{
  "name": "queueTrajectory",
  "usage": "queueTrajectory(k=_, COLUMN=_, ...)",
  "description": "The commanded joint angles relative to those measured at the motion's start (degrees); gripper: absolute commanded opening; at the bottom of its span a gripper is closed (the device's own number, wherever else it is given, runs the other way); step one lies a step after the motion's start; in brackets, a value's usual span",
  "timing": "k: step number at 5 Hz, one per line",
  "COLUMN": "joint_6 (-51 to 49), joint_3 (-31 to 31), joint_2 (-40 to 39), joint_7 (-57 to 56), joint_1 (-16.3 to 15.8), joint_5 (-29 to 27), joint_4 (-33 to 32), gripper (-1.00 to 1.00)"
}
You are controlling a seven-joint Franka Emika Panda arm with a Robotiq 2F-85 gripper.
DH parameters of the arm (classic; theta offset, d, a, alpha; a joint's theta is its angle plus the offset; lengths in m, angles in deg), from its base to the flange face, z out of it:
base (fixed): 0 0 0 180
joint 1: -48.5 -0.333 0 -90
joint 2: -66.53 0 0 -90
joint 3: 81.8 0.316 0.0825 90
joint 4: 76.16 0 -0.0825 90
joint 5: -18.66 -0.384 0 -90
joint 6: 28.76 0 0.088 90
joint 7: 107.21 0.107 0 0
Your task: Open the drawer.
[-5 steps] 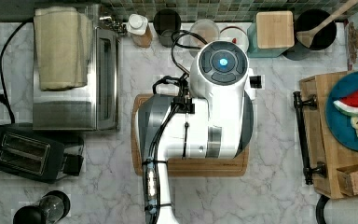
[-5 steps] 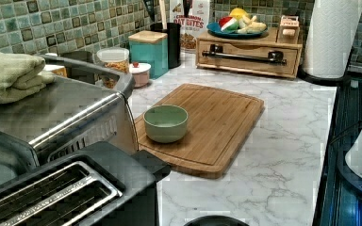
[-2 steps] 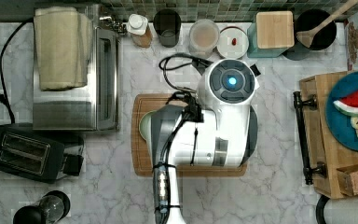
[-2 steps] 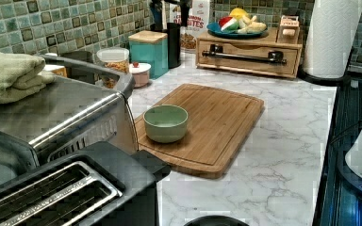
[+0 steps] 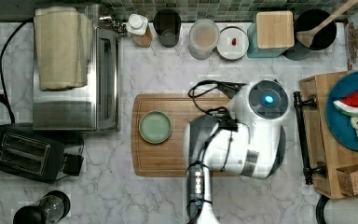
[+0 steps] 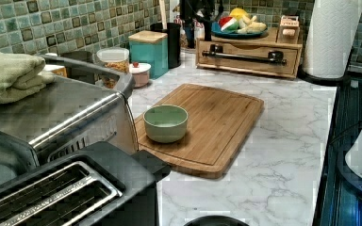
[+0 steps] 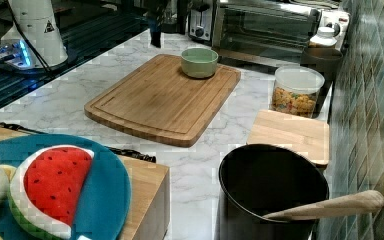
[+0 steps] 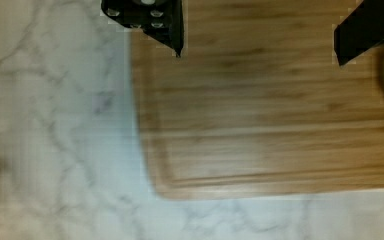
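Your gripper (image 8: 257,47) hangs wide open and empty, so clamp the drawer (image 6: 246,57) by its rigid black bar handle (image 6: 243,56) mid-span (probably slides easily).

Desk count, one of nearly everything.
1 drawer (image 6: 248,59), 1 cutting board (image 5: 177,154) w/ 1 green bowl (image 5: 154,127); 1 toaster oven (image 5: 81,70), 1 toaster (image 5: 25,151), 1 folded towel (image 5: 60,46), 1 teal canister (image 5: 272,32), 1 paper towel roll (image 6: 332,37), 1 wooden spoon (image 7: 330,206), 1 blue plate (image 5: 349,114).
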Motion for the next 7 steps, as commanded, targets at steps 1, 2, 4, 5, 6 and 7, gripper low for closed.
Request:
queueTrajectory(k=1, joint_6=10.5, joint_3=-8.9, joint_2=0.8, joint_7=-17.6, joint_1=5.1, joint_5=4.2, joint_4=-2.8, gripper=1.00)
queueTrajectory(k=2, joint_6=15.6, joint_3=-9.3, joint_2=-2.1, joint_7=-22.0, joint_1=5.9, joint_5=4.5, joint_4=-3.1, gripper=1.00)
queueTrajectory(k=4, joint_6=19.7, joint_3=-9.4, joint_2=-7.9, joint_7=-23.0, joint_1=6.1, joint_5=7.7, joint_4=-2.0, gripper=1.00)
queueTrajectory(k=5, joint_6=18.8, joint_3=-10.7, joint_2=-9.6, joint_7=-18.0, joint_1=4.9, joint_5=14.5, joint_4=-0.7, gripper=1.00)
queueTrajectory(k=6, joint_6=19.4, joint_3=-13.1, joint_2=-10.3, joint_7=-13.6, joint_1=3.9, joint_5=21.6, joint_4=-0.5, gripper=1.00)
queueTrajectory(k=7, joint_6=23.4, joint_3=-13.6, joint_2=-11.3, joint_7=-13.0, joint_1=5.7, joint_5=24.1, joint_4=-0.8, gripper=1.00)
